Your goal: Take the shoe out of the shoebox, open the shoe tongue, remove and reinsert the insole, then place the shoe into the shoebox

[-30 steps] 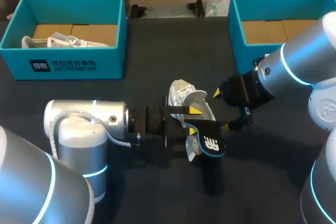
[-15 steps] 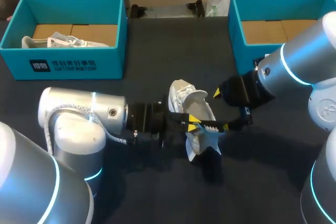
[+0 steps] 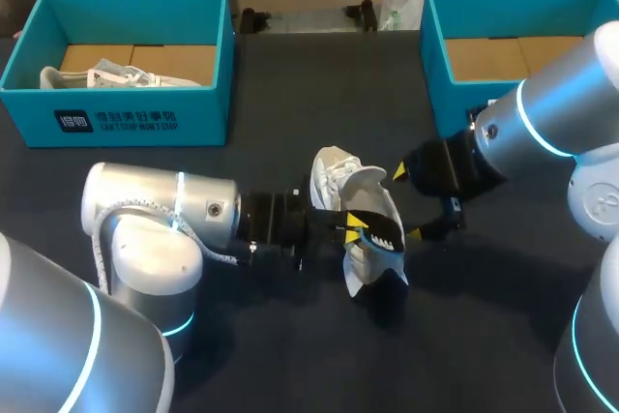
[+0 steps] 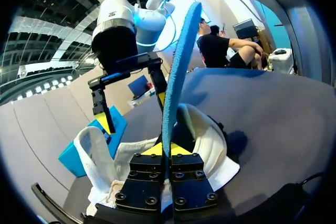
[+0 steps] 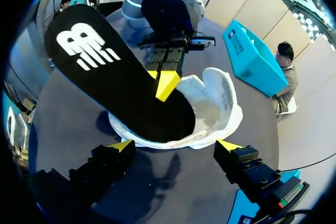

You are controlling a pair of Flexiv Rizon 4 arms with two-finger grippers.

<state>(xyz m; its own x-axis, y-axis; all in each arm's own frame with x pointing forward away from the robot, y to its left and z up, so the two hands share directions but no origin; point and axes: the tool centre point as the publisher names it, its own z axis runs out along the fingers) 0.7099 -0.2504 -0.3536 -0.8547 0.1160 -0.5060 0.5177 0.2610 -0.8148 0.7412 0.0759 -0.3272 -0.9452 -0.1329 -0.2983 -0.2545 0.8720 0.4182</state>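
Dark table top (image 3: pixel 290 365), matte, filling most of the head view. At frame centre: white shoe (image 3: pixel 334 173), resting on the table, outside both boxes.

Rising out of the shoe's opening: insole (image 3: pixel 385 236), one end within the shoe, the other raised clear. Black face with a white logo in the right wrist view (image 5: pixel 115 77); blue edge in the left wrist view (image 4: pixel 178 72).

Clamped on the insole from two sides: left gripper (image 3: pixel 354 223), entering from centre left. Left arm (image 3: pixel 164 220) laid low across the table.

Just right of the shoe: right gripper (image 3: pixel 406 202), fingers spread wide, yellow tips standing clear of the shoe.

Upper left of the frame: teal shoebox (image 3: pixel 221 65), holding a second white shoe (image 3: pixel 111 76). Upper right: second teal shoebox (image 3: pixel 433 55), near corner hidden behind the right arm (image 3: pixel 551 113).

Open table between the centre shoe and both boxes. Further open strip along the lower edge, lower centre of the frame.
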